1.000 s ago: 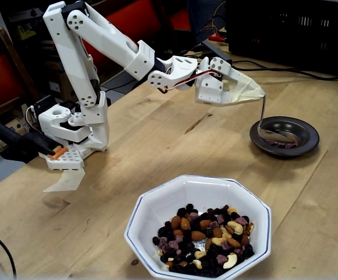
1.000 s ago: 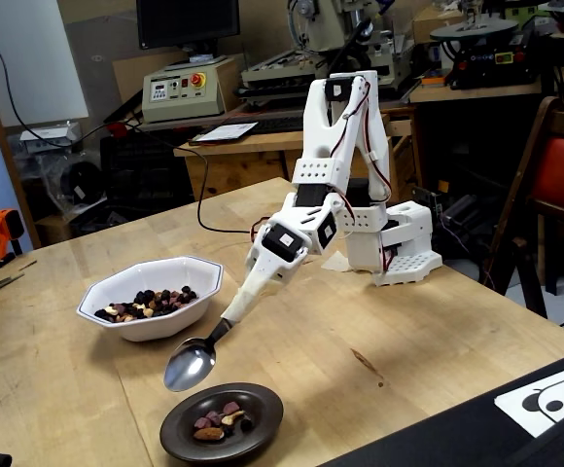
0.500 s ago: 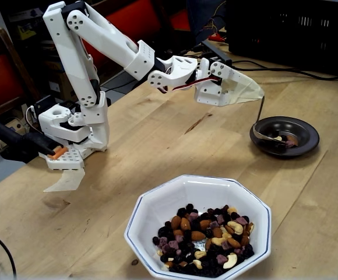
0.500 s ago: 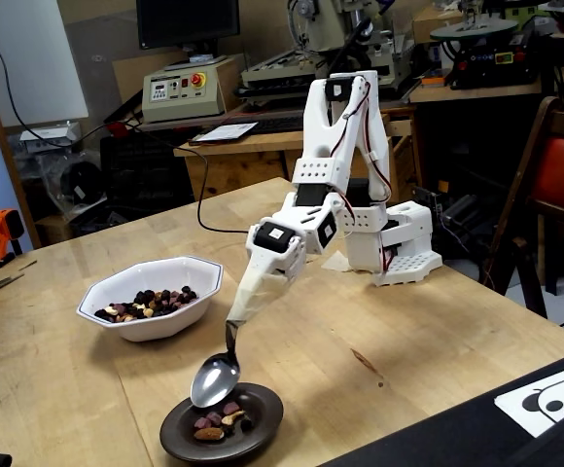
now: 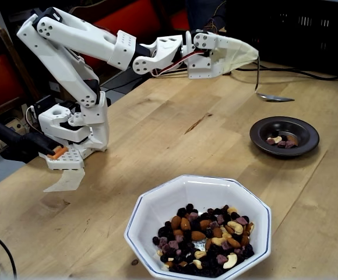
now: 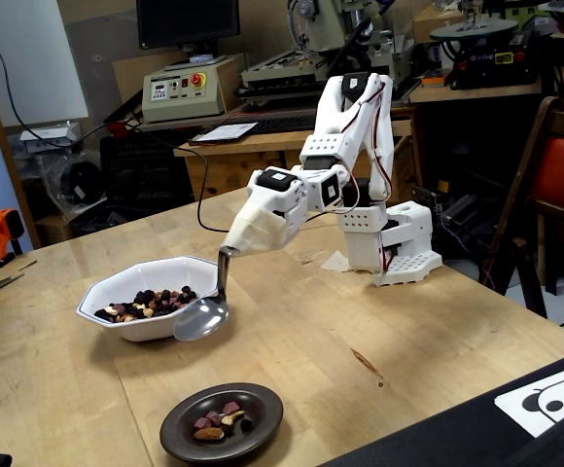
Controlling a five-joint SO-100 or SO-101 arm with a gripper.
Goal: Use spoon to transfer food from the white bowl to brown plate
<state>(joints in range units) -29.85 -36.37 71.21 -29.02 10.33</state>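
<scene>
surface: wooden table (image 5: 175,128); room: workshop clutter | pincer (image 5: 242,55) taped, gripping spoon (image 6: 202,318) aloft

Workshop setting. Light wood bench (image 6: 438,341) with visible grain, a dark knot mark near its middle. Behind the bench in a fixed view: a second wooden table (image 6: 263,146) carrying a beige control box (image 6: 187,89) with a red button, a dark monitor (image 6: 187,21) above it, machine tools (image 6: 301,49) further back. White board or panel (image 6: 29,68) upper left of the monitor, orange tool (image 6: 5,233) at the bench's left edge. Red-cushioned wooden chair (image 6: 559,175) right of the bench. Other fixed view: red chairs (image 5: 140,14) and a black crate (image 5: 291,29) behind the bench, black cables (image 5: 297,71) trailing from it. Lighting even, indoor.
</scene>
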